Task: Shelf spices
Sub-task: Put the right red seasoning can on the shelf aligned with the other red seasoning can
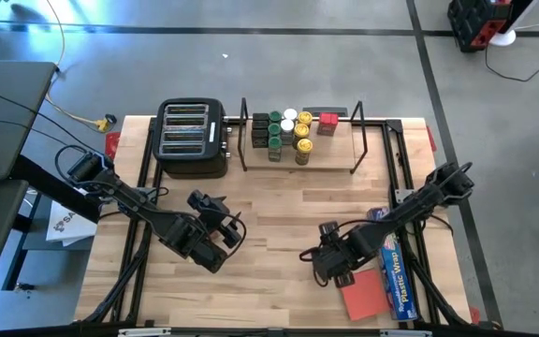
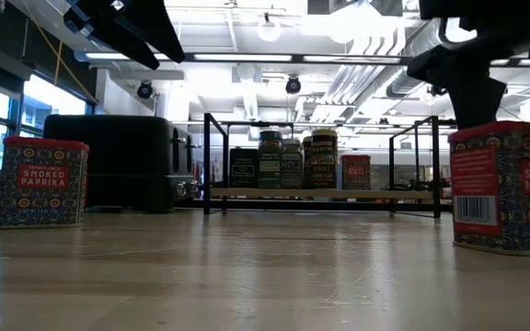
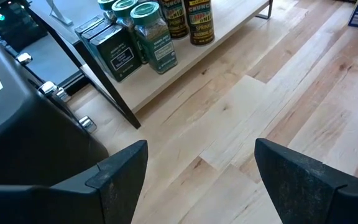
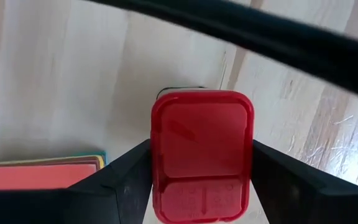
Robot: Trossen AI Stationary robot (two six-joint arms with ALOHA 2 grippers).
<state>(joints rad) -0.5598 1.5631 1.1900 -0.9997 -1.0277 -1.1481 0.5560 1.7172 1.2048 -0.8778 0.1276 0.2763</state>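
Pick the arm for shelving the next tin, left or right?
Right, probably. The right gripper already brackets a red-lidded tin on the table, while the left gripper hangs open and empty, though nearer the shelf.

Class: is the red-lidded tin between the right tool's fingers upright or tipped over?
Upright. The low view shows the tin standing on its base; the right tool looks down on its lid.

At the back of the light wooden worktop [image 1: 269, 206], a low black metal-rod shelf with a wooden board base [image 1: 330, 159] is sitting just right of a black slotted toaster [image 1: 192, 138], with small spice jars and tins [image 1: 286, 134] clustering on its left half. A flat red square pad [image 1: 364, 291] and a long blue plastic-wrap box [image 1: 397, 262] are lying side by side near the front right corner.
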